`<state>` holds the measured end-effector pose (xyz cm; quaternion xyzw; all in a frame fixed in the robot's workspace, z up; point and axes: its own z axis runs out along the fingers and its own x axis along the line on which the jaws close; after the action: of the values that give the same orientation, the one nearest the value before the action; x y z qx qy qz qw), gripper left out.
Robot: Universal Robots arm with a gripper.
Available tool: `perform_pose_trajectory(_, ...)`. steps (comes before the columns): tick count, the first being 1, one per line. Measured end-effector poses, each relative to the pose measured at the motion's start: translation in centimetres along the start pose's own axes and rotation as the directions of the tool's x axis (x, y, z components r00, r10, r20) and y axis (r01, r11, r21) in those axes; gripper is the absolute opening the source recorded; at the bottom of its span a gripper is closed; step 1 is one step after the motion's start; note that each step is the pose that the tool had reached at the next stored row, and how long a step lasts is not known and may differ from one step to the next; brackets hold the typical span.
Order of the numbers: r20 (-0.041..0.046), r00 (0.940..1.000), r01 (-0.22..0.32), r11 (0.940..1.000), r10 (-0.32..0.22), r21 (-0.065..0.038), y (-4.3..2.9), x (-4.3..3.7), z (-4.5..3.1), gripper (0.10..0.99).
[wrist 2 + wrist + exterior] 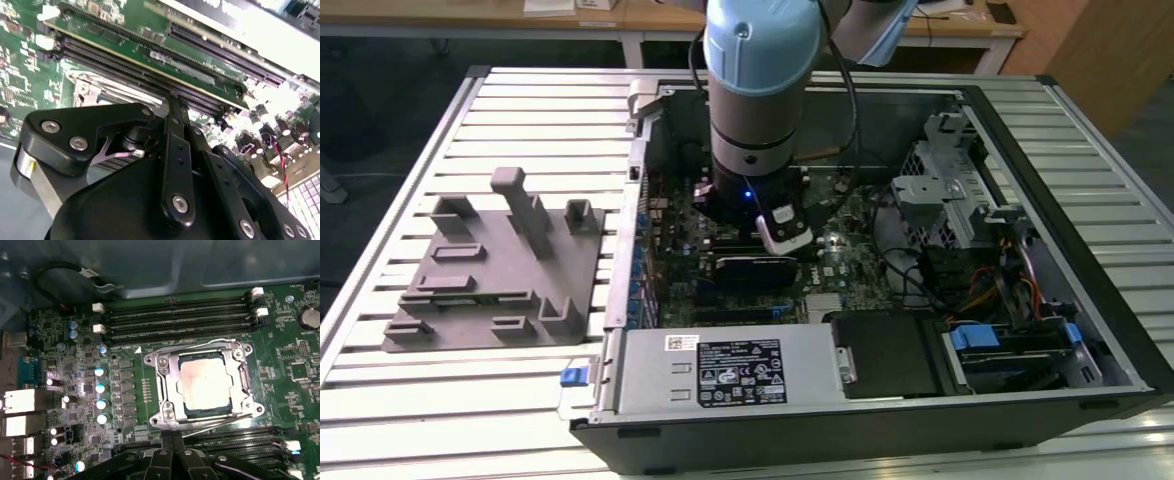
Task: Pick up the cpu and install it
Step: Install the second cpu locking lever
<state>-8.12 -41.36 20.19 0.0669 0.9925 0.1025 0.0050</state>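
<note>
The cpu (205, 385), a square chip with a silvery-white top, lies flat in its socket on the green motherboard (130, 335). The socket's metal frame (165, 365) lies around the chip's edges. In the first wrist view my gripper (172, 437) hovers just beside the socket's edge, over a row of black memory slots, apart from the chip. Its two black fingers (175, 107) are pressed together with nothing between them. In the exterior view the arm reaches down into the open computer case (640, 130), with the gripper (767, 240) low over the board.
Black memory slots (175, 315) run along both sides of the socket. A grey plastic fixture (494, 270) with upright posts stands on the slatted table at the exterior view's left. Inside the case are a power supply (720, 370), a drive cage (947, 190) and loose cables (987, 290).
</note>
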Motion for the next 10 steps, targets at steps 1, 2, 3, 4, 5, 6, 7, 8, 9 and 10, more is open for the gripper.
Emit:
perform_pose_trajectory(1,-0.0012,1.0,0.0,1.0,0.0,-0.009,-0.04,0.08,0.05,0.106)
perform_pose_trajectory(2,-0.0028,1.0,0.0,0.9998,0.0,-0.02,-0.06,0.14,0.1,0.106)
perform_pose_trajectory(3,-0.004,1.0,0.0,0.9996,0.0,-0.028,-0.08,0.19,0.15,0.106)
perform_pose_trajectory(4,-0.0046,1.0,0.0,0.9995,0.0,-0.033,-0.1,0.25,0.23,0.106)
perform_pose_trajectory(5,-0.0051,1.0,0.0,0.9993,0.0,-0.037,-0.12,0.3,0.34,0.106)
perform_pose_trajectory(6,-0.0054,1.0,0.0,0.9992,0.0,-0.04,-0.15,0.35,0.45,0.106)
perform_pose_trajectory(7,-0.0058,1.0,0.0,0.9991,0.0,-0.043,-0.18,0.4,0.55,0.106)
perform_pose_trajectory(8,-0.0066,1.0,0.0,0.9989,0.0,-0.047,-0.22,0.48,0.63,0.106)
perform_pose_trajectory(9,-0.0075,1.0,0.0,0.9986,0.0,-0.053,-0.24,0.53,0.68,0.106)
perform_pose_trajectory(10,-0.0082,1.0,0.0,0.9982,0.0,-0.06,-0.25,0.54,0.73,0.106)
